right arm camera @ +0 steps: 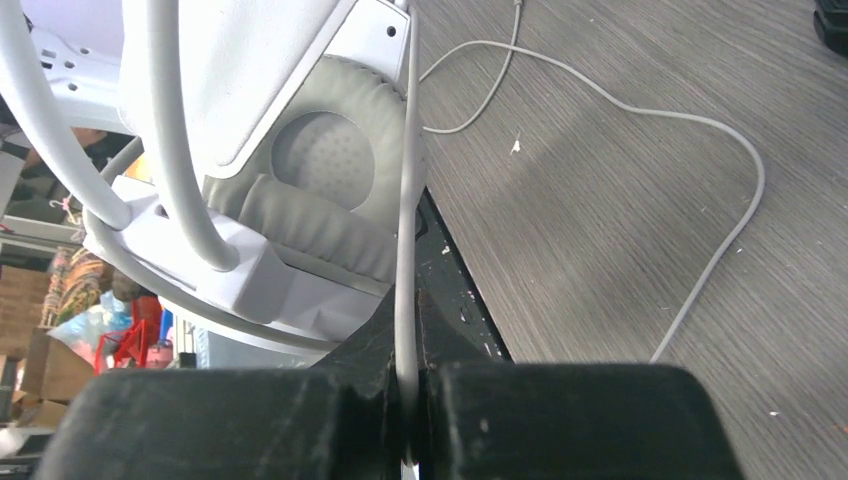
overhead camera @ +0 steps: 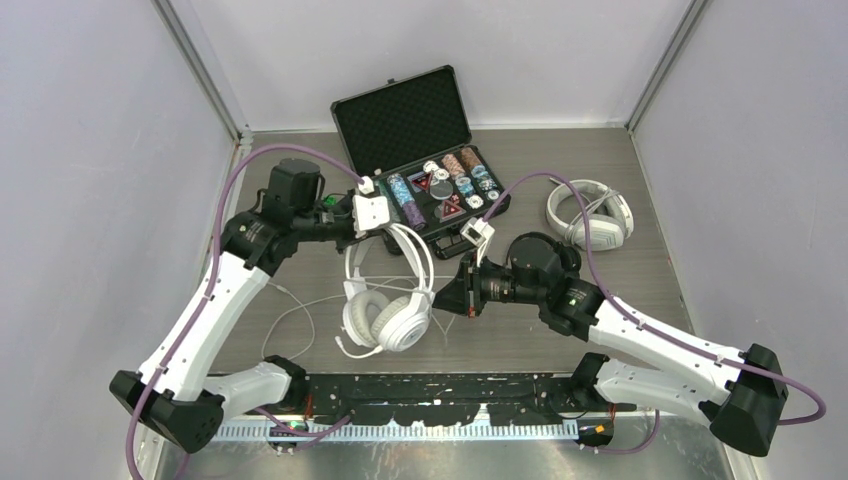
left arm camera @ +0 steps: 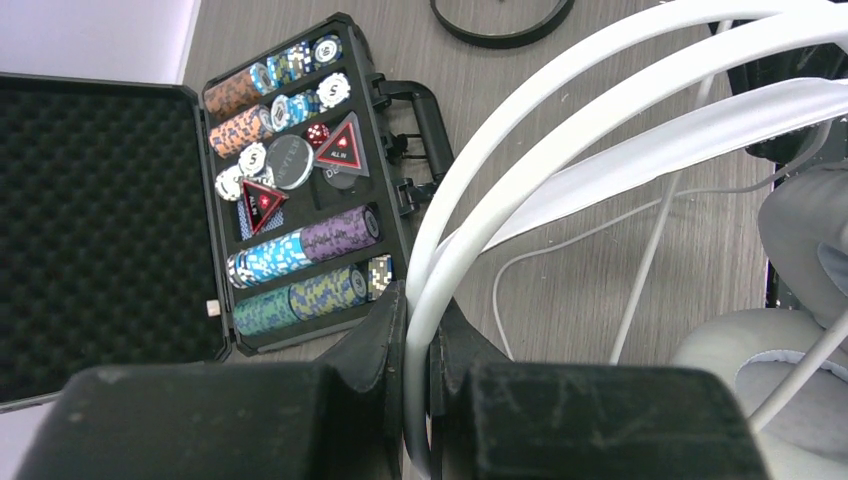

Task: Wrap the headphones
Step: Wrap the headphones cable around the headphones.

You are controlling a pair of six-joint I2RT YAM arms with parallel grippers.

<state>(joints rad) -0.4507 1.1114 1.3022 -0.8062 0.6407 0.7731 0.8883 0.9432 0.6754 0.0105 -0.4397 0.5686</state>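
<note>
The table (right arm camera: 620,200) reads as matt grey-brown wood-grain laminate, finely streaked. The white headset (overhead camera: 390,300) has a smooth, faintly glossy plastic headband (left arm camera: 640,150). Its ear cushion (right arm camera: 300,225) looks like soft matt grey leatherette (the inner face is dimpled cloth). The cord (right arm camera: 408,250) is smooth, rubbery and pale grey. The left gripper (left arm camera: 420,305) and right gripper (right arm camera: 410,300) are matt black plastic, scuffed pale. Black egg-crate foam lines the lid of the case (left arm camera: 100,220), and the chips (left arm camera: 300,250) shine slightly. The metal sheet (overhead camera: 450,460) is brushed and reflective.
</note>
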